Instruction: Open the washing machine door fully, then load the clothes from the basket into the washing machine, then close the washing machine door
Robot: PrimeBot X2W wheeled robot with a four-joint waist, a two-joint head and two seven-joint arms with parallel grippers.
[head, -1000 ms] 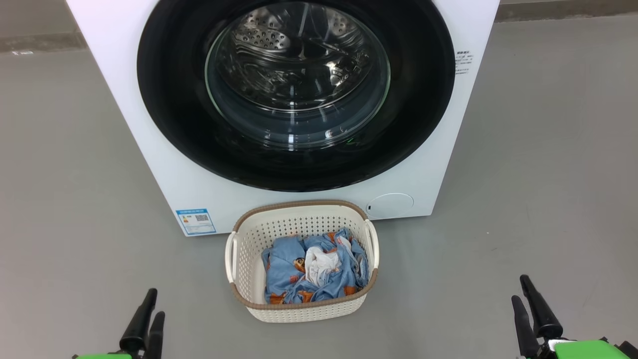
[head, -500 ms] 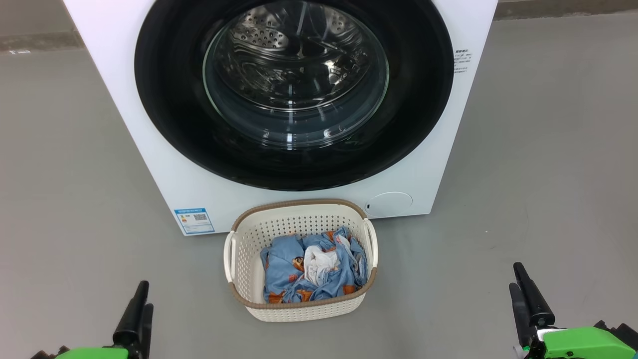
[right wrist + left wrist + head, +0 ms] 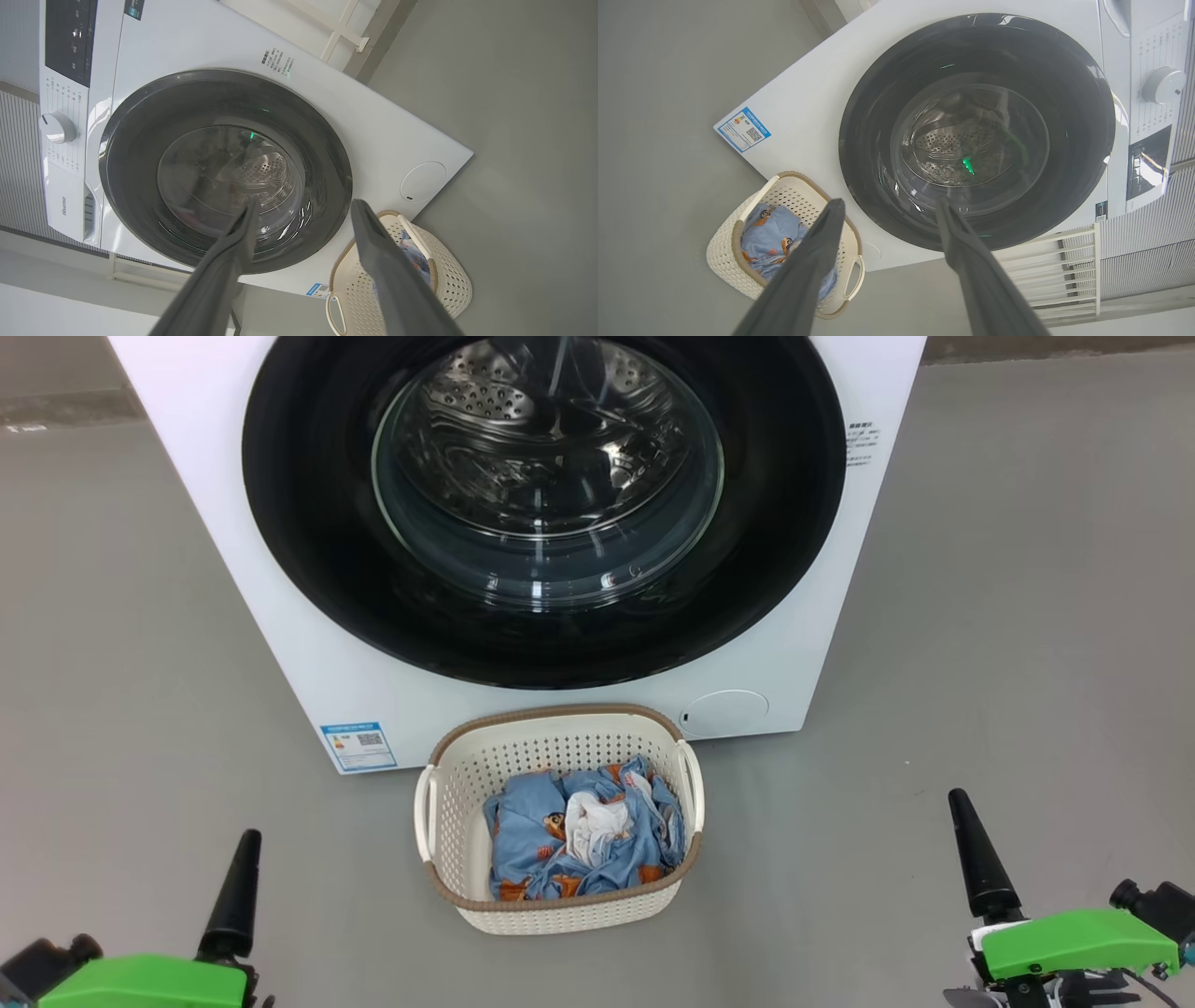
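Note:
The white washing machine (image 3: 317,663) stands ahead with its round black washing machine door (image 3: 546,504) shut flat against the front; the steel drum shows through the glass. On the floor just in front sits the cream basket (image 3: 551,711), holding the light blue printed clothes (image 3: 532,845) and a small white garment (image 3: 597,826). My left gripper (image 3: 248,845) is low at the left and my right gripper (image 3: 962,812) low at the right, both well short of the basket. In the wrist views the left gripper (image 3: 890,205) and right gripper (image 3: 304,205) stand open and empty, pointing at the door (image 3: 976,130) (image 3: 224,168).
Bare grey floor lies on both sides of the basket. A round service flap (image 3: 726,712) and a blue sticker (image 3: 358,745) mark the machine's lower front. A control knob (image 3: 1162,85) sits on the panel, and a white slatted rack (image 3: 1064,266) stands beside the machine.
Both wrists have rolled, so each gripper shows a single finger and more green housing. The right gripper has risen in the view. The picture has shifted slightly; door, basket and clothes are unmoved.

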